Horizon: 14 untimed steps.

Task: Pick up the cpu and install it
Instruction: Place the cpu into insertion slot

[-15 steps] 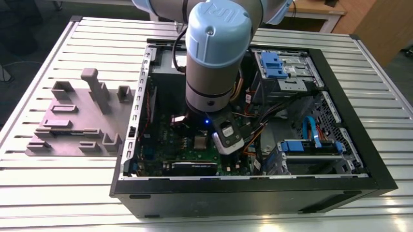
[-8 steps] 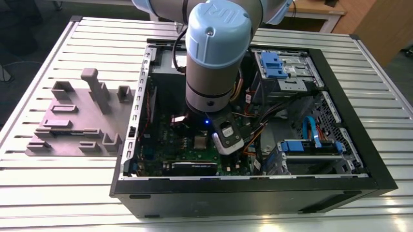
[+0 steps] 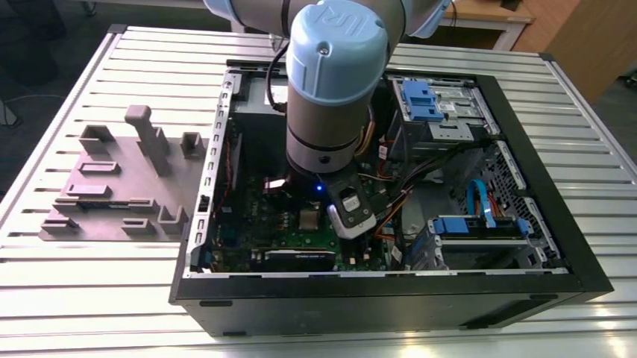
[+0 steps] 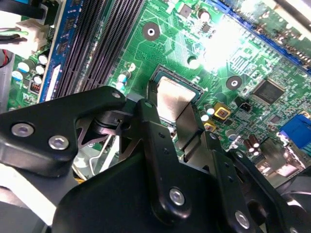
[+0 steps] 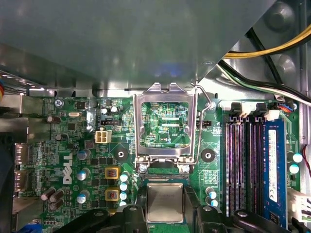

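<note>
The cpu is a small square chip with a shiny silver top. It lies level over the socket area of the green motherboard, between my two black fingers. My gripper is shut on it, one finger against each side. In the second wrist view the cpu sits inside the dark socket rim with my gripper around it. The silver hinged frame stands swung open just beyond the chip. In the exterior view my gripper is low inside the open computer case.
A large grey metal box overhangs the board beyond the socket. Memory slots and loose cables lie to one side. Blue drive bays sit in the case. A grey fixture plate lies on the slatted table at the exterior view's left.
</note>
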Each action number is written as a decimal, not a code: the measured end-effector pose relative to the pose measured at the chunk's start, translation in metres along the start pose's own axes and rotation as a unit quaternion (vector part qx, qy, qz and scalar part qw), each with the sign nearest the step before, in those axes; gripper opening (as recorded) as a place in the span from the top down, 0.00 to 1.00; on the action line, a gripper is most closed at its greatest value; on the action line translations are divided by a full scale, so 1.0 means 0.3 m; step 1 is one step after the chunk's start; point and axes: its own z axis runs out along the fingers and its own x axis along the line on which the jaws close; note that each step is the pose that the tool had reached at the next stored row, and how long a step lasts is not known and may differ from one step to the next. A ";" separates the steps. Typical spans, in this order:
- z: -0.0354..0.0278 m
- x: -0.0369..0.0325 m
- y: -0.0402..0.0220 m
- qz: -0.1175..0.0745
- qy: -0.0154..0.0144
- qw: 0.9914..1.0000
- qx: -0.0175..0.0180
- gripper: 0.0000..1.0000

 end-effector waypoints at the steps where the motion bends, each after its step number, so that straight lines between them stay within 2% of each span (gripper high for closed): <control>1: 0.000 0.000 0.000 0.000 0.000 1.000 0.000 0.59; 14: 0.003 -0.001 0.001 0.000 0.000 1.000 0.000 0.58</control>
